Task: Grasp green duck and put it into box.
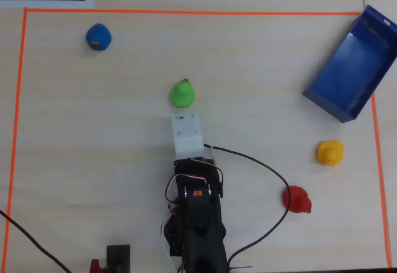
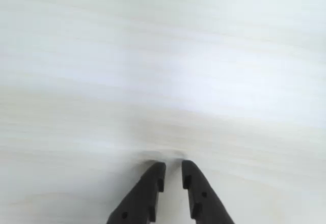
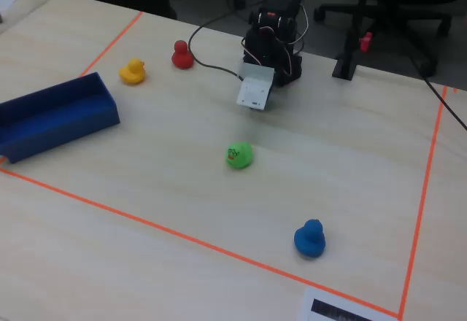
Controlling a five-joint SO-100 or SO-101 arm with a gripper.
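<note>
While pale wood-grain table point(image 1: 267, 68) fills the overhead view, an orange tape line point(image 1: 186, 12) frames a rectangular work area on it. At the near edge sits the black arm point(image 1: 197, 223), folded low, its white wrist section point(image 1: 187, 134) reaching toward the green duck point(image 1: 182, 93), which stands alone just ahead of it, mid-table, untouched. The wrist view shows the gripper point(image 2: 173, 169) with its two dark fingers nearly together, only a thin slit between the tips, nothing between them, bare table beneath. The box point(image 1: 353, 68), dark blue and open-topped, lies at an angle across the tape at the upper right, well apart from the green duck. A yellow duck point(image 1: 330, 152) and a red duck point(image 1: 297, 199) sit to the right, a blue duck point(image 1: 98, 36) at upper left. Beyond the table, the fixed view shows dark floor and a chair base point(image 3: 394, 7).
</note>
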